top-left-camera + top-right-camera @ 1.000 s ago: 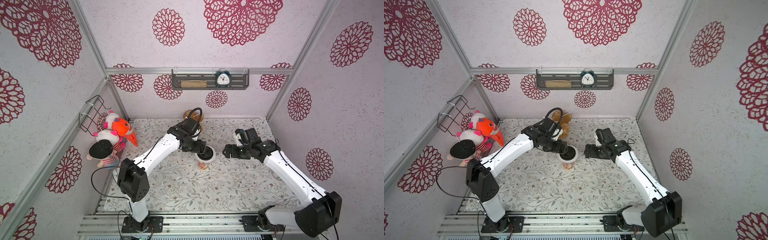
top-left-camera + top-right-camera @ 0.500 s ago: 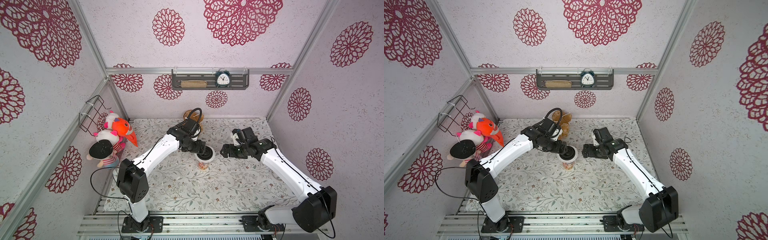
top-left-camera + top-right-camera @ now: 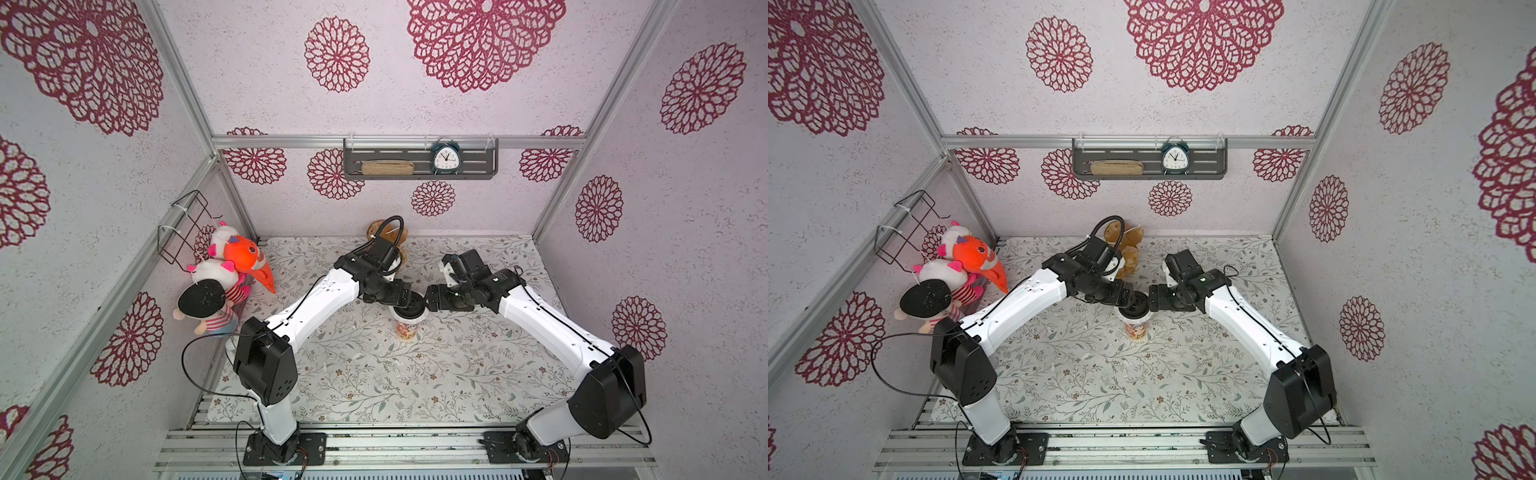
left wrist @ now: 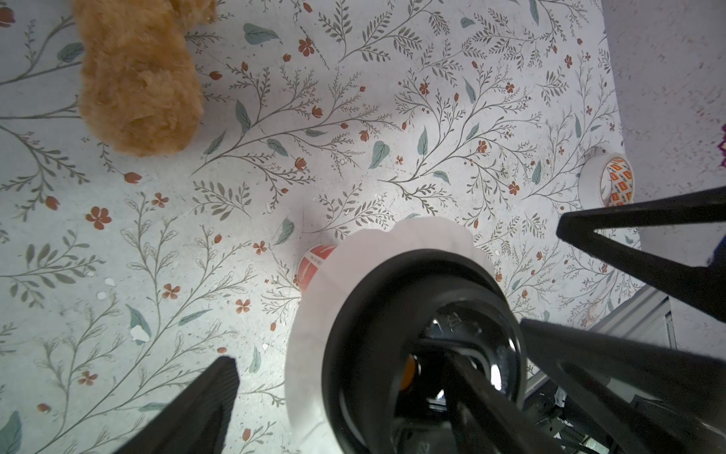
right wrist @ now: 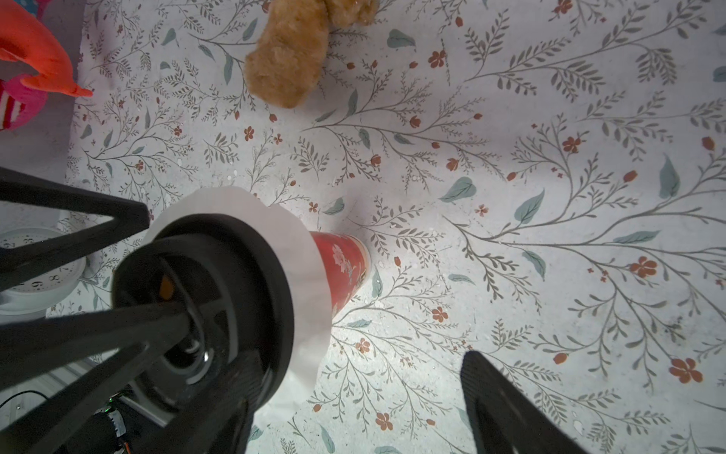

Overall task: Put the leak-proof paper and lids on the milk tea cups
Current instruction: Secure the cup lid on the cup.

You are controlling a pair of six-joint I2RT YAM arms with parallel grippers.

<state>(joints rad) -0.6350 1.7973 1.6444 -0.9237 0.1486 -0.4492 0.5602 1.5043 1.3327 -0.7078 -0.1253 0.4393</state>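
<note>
- While the left gripper (image 3: 402, 296) hangs level with the cup's top, its jaws are spread wide and pinch nothing. In its wrist view one finger (image 4: 196, 408) stands clear of the paper's edge, with bare table showing in the gap.
- Just beyond that gripper's tips, toward the other arm, the milk tea cup (image 3: 407, 330) stands upright on the floral table (image 3: 374, 374). The leak-proof paper (image 4: 314, 314) is draped over its rim, with the frilled edge hanging down around the wall. A black plastic lid (image 4: 365, 322) rests on top of the paper (its glossy middle makes it hard to tell whether it is pushed fully home).
- Across the cup, the right gripper (image 3: 432, 298) faces the left one. Its jaws are also apart and empty, and its visible finger (image 5: 503, 412) is well clear of the cup's red-printed wall.
- As I judge the step in hand, the paper is already on the cup, so the placing is all but done. What is being handled is the lid over it, flanked by both grippers.
- The next move probably calls for a light, even touch at the lid's rim from both sides, keeping the paper centred so the frill shows all round. A lopsided push could tip the cup, which is tall and looks light, or drag the thin sheet askew.
</note>
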